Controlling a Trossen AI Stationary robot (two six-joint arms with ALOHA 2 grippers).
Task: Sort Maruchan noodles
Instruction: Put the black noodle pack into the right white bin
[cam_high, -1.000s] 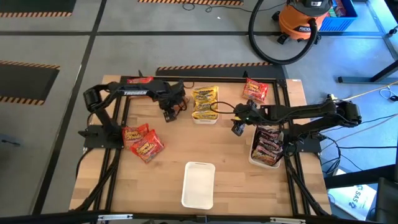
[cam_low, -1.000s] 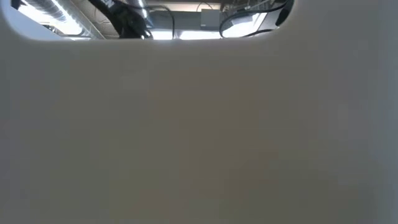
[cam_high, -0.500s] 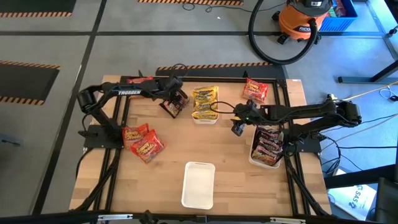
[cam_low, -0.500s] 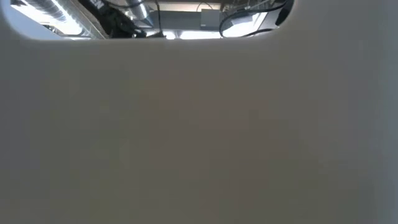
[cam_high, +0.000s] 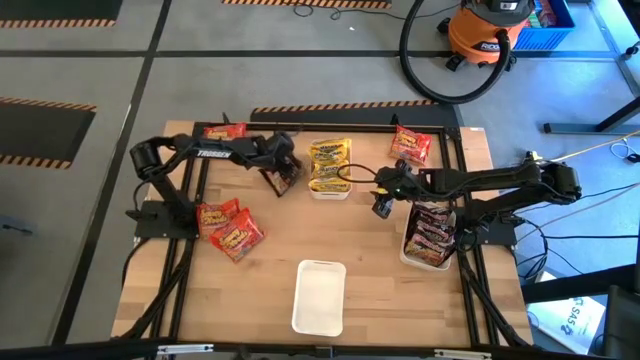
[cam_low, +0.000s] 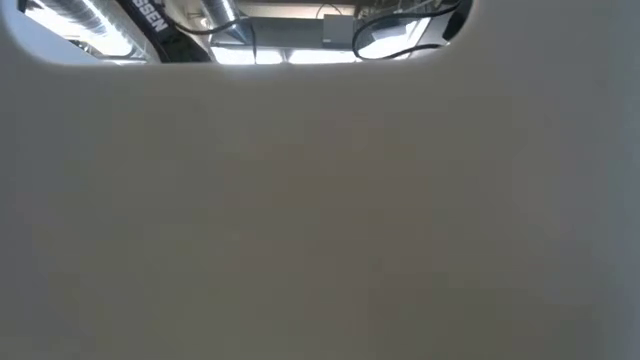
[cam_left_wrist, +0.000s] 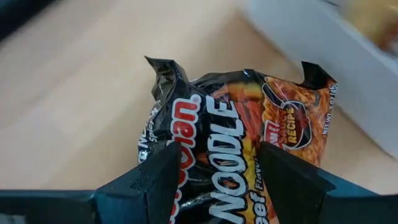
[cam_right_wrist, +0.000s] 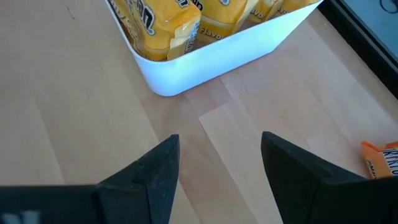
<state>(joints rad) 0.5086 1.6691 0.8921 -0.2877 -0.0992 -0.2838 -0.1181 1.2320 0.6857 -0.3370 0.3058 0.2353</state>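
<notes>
Since dark packets belong in the right tray (cam_high: 404, 258), the left gripper (cam_high: 281, 176) grips a dark packet (cam_left_wrist: 242, 134) just left of the yellow tray (cam_high: 329, 191), while the right gripper (cam_high: 381, 207) waits open, empty.

Two dark jointed arms (white TROSSEN lettering), black angular fingers (cam_right_wrist: 155, 174).

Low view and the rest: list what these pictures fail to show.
- Low view: a pale out-of-focus surface fills nearly all of it, hiding the table and packets.
- Left wrist view: the dark packet between the left pincer's fingers is cut off by the bottom edge; its flavour line is only partly readable.
- High view: the brown packets in the right tray overlap, so their count is unclear.
- Right wrist view: the yellow packets are cropped by the top edge.
</notes>
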